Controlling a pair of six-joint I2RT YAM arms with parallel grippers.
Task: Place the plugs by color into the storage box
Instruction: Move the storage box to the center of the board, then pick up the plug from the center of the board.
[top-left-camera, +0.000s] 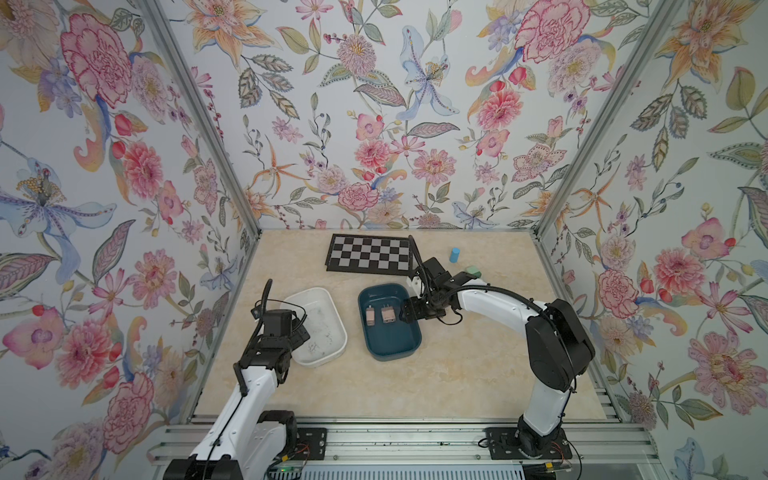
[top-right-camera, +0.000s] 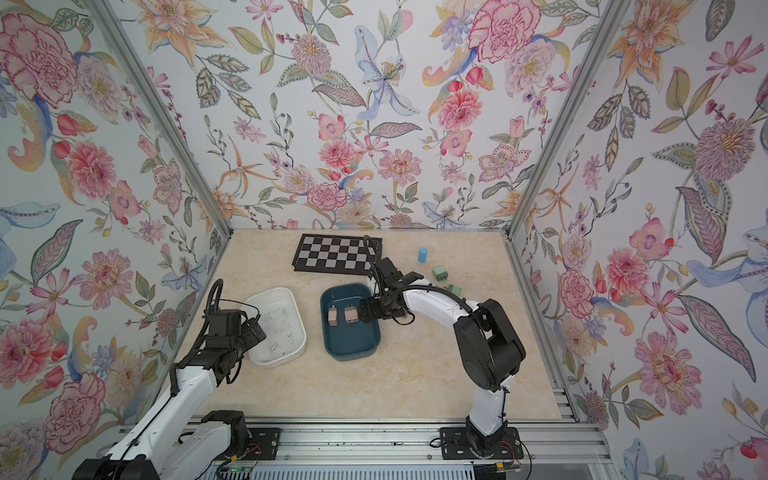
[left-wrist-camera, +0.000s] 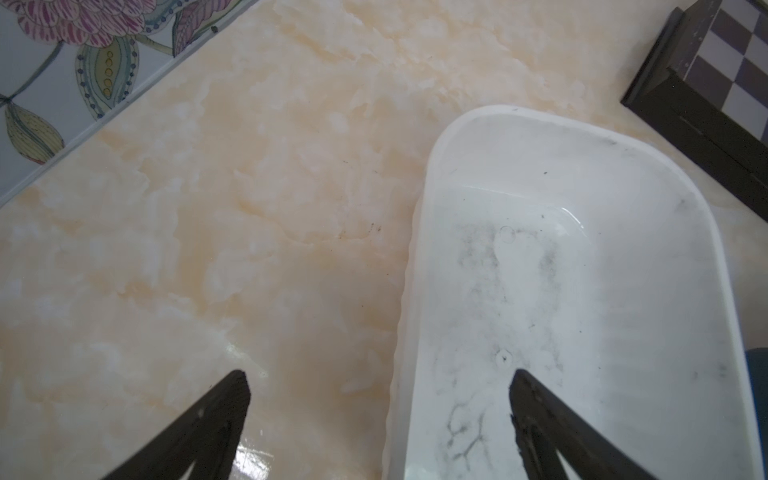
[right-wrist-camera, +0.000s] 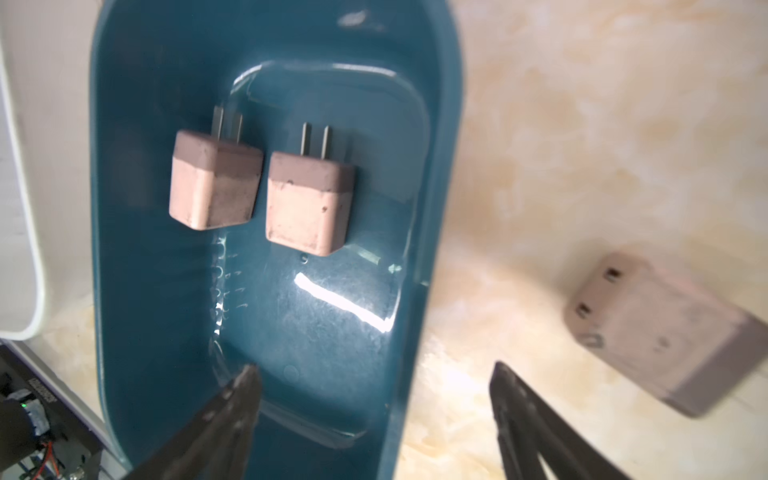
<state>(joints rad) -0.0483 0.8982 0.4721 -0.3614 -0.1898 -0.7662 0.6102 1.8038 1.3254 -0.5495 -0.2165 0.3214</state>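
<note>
Right fingers (right-wrist-camera: 232, 407) stand spread wide with nothing between them, one tip above the floor of the teal tub (right-wrist-camera: 446, 124) and its partner above the table (right-wrist-camera: 582, 124) just outside the rim. Two pink plugs (right-wrist-camera: 214, 183) (right-wrist-camera: 309, 203) lie side by side on the tub floor, close but apart, their prongs pointing away from the fingers; both top views show the pair (top-left-camera: 369, 314) (top-right-camera: 351, 314) near the middle of the tub. A third pink plug (right-wrist-camera: 665, 336) shows blurred in the right wrist view, outside the tub and beside the outer fingertip, its socket holes facing the camera; I cannot tell whether it rests flat. Two green plugs (top-right-camera: 439, 273) (top-right-camera: 455, 289) sit on the table behind the right arm, well away from either tub, near a blue cylinder (top-right-camera: 423, 254). Left fingers (left-wrist-camera: 224, 415) are also wide apart and empty, one tip over bare table, its partner over the scuffed white tub (left-wrist-camera: 498, 114), which holds no plugs. A checkerboard (top-left-camera: 370, 253) lies at the back of the table
</note>
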